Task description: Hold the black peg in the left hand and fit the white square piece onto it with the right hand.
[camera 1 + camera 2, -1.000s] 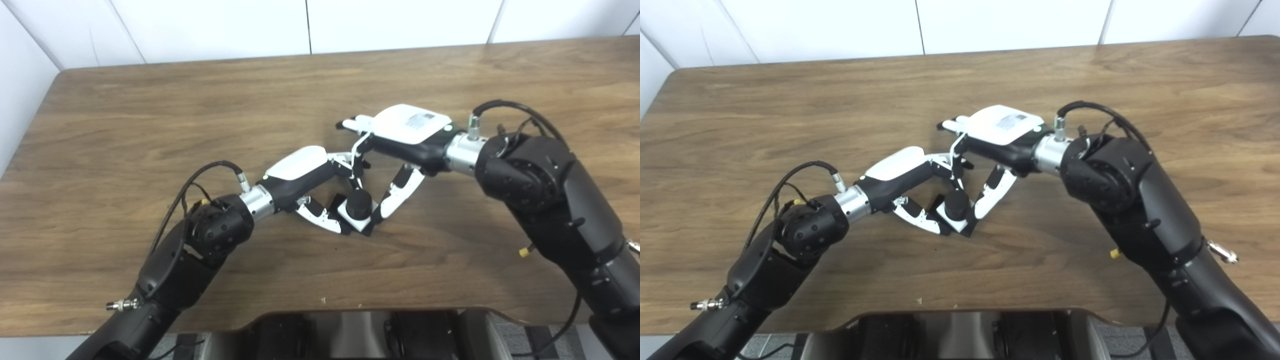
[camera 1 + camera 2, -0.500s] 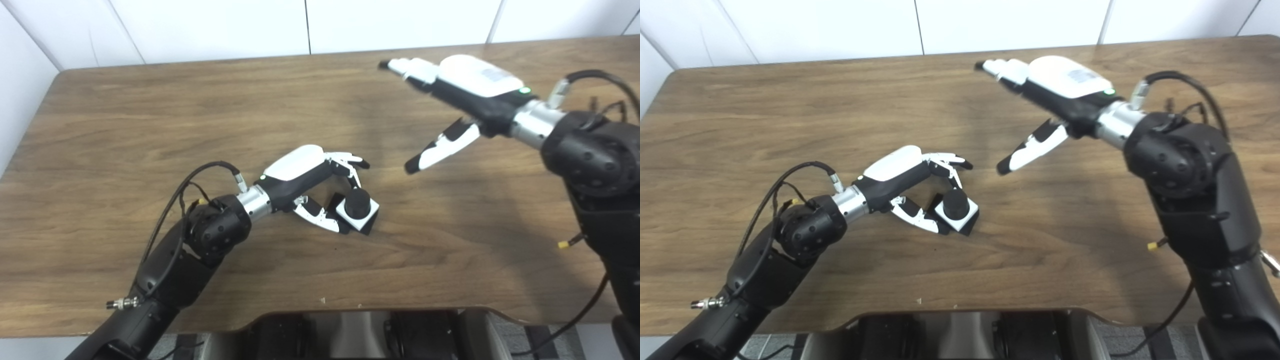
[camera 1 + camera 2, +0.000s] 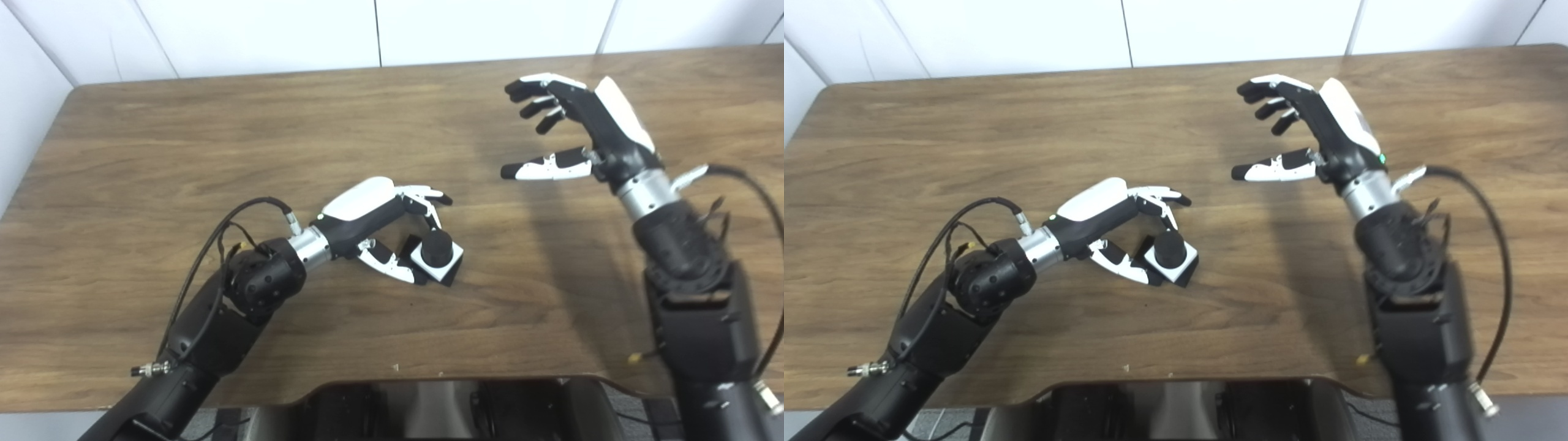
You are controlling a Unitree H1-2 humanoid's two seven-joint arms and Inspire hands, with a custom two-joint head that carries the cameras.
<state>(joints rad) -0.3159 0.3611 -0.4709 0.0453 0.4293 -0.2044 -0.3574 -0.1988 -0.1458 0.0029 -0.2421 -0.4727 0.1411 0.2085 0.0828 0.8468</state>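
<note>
1. You had a brown wood-grain table (image 3: 184, 153) under the work, with its near edge cut away in a curve at the bottom middle. White wall panels (image 3: 257, 30) rose behind its far edge and along its left side.
2. You saw the black peg (image 3: 437, 245) standing upright through the white square piece (image 3: 442, 264), and a black base (image 3: 450, 277) showed beneath that piece at its edges. The set rested on the table near the middle.
3. Your left robot hand (image 3: 383, 214) lay low beside the set, its back turned up. Its fingers (image 3: 429, 199) curved over the far side of the peg and its thumb (image 3: 392, 269) reached to the near left edge of the white piece. You could not tell from either view whether it truly gripped or only touched.
4. Your right robot hand (image 3: 1317, 131) was raised well apart from the set, up and to the right of it. Its fingers were partly curled, its thumb (image 3: 1271, 169) pointed left, and it held nothing.
</note>
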